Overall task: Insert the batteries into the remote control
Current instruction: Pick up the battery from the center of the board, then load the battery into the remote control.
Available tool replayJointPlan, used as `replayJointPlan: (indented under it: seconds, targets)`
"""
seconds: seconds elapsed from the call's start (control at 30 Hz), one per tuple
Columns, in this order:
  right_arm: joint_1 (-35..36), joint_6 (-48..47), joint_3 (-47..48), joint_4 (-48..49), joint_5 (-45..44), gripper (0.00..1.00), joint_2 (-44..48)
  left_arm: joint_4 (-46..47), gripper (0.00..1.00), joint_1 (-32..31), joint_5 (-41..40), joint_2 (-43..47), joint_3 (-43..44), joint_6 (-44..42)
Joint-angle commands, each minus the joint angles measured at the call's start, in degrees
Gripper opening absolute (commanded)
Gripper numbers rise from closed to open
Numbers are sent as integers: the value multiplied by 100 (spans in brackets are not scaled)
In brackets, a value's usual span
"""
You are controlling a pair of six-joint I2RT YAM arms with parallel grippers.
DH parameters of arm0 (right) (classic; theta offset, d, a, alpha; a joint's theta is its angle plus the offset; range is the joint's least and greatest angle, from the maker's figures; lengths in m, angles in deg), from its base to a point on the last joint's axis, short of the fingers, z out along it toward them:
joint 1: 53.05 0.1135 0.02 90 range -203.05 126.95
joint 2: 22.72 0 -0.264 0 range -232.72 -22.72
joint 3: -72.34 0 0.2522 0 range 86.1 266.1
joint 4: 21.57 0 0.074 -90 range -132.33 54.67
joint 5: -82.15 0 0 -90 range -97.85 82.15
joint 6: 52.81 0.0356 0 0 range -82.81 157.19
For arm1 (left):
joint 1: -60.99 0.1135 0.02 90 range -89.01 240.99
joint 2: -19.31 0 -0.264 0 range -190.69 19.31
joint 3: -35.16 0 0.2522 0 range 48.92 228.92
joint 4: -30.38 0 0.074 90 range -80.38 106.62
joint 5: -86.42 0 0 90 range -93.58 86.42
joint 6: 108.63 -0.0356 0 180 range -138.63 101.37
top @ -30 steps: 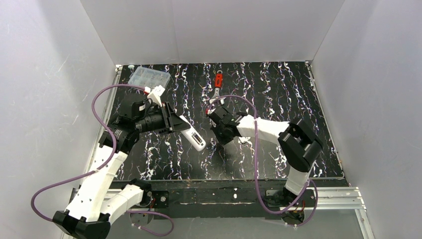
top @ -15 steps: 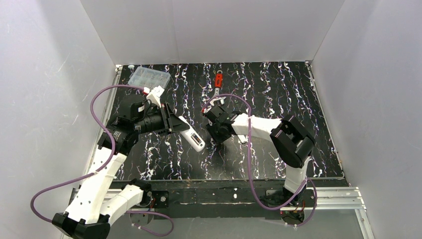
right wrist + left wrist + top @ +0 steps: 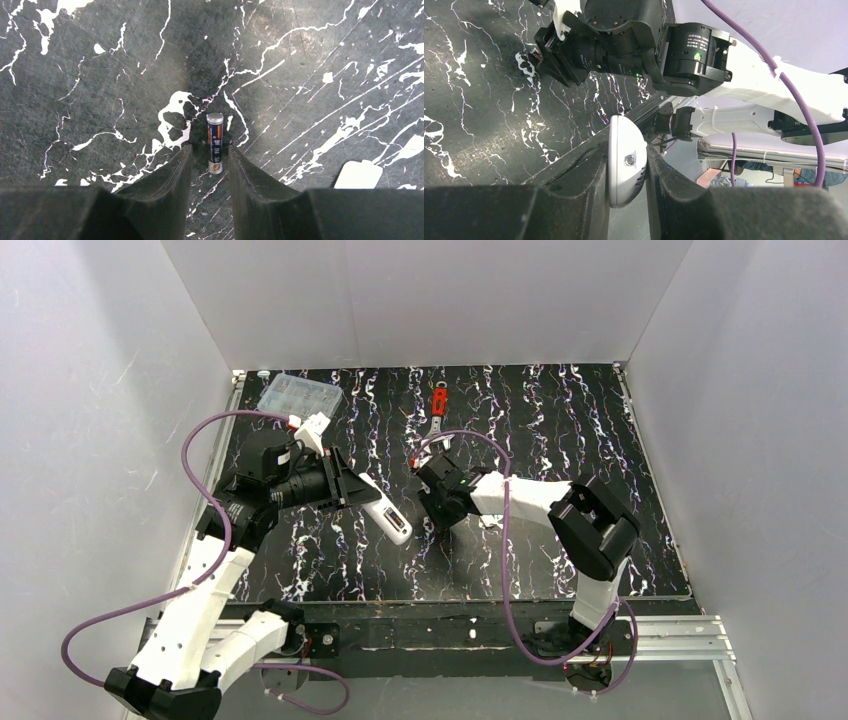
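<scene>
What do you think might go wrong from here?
The right gripper has open jaws above the battery; closing on only one end may tilt it or roll it away. The left gripper clamps the remote control by one end, so pressing a battery in could lever it loose.

White arms (image 3: 195, 615); black joints (image 3: 597, 530) (purple cables (image 3: 502, 560))
</scene>
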Motion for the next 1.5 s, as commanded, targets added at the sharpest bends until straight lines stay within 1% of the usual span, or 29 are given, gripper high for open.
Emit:
replayJointPlan:
  seconds: [0.0, 0.23, 0.33, 0.43, 0.6, 0.77, 0.9, 0.97, 1.07, 1.13, 1.2, 1.27, 1.33, 1.4, 1.47]
  targets:
    - [-22, 91, -283, -432, -133, 40, 31, -40, 2, 30, 147, 116, 90, -45]
    - [-23, 128, -417, -399, -138, 39, 138, -9, 2, 22, 159, 91, 98, -28]
    - [-20, 130, -404, -397, -132, 36, 109, 16, 1, 27, 168, 79, 91, -9]
    - [-22, 128, -394, -393, -114, 31, 95, 16, 1, 30, 176, 79, 99, -13]
    - [-23, 130, -374, -355, -46, 19, 106, -5, 2, 30, 160, 98, 84, -18]
    - [-20, 29, -339, -331, 264, 2, 296, 29, 2, 30, 137, 88, 69, 10]
    - [-23, 98, -446, -335, 234, 1, 828, 41, 0, 30, 7, 90, 48, 68]
    - [-46, 140, -473, -497, 130, 1, 1205, 94, 0, 38, -368, 252, -57, 142]
    - [-75, 50, -603, -766, -77, 1, 2041, 526, 0, 36, -897, 634, -429, 250]
    - [-81, -160, -644, -968, -167, 1, 2643, 692, 0, 48, -1016, 733, -565, 330]
    - [-84, -413, -452, -1332, -221, 1, 3145, 1031, 0, 56, -1023, 807, -758, 472]
    - [-84, -627, 63, -1889, -182, 1, 3485, 1552, 0, 58, -1018, 930, -1030, 698]
    - [-84, -935, 744, -2510, 208, 1, 3614, 2121, 0, 64, -961, 953, -1302, 1001]
    - [-83, -1157, 1539, -3202, 596, 1, 3527, 2983, 0, 62, -895, 861, -1637, 1493]
    - [-71, -1293, 2176, -3763, 1110, 1, 3367, 4038, 0, 65, -841, 626, -1976, 2184]
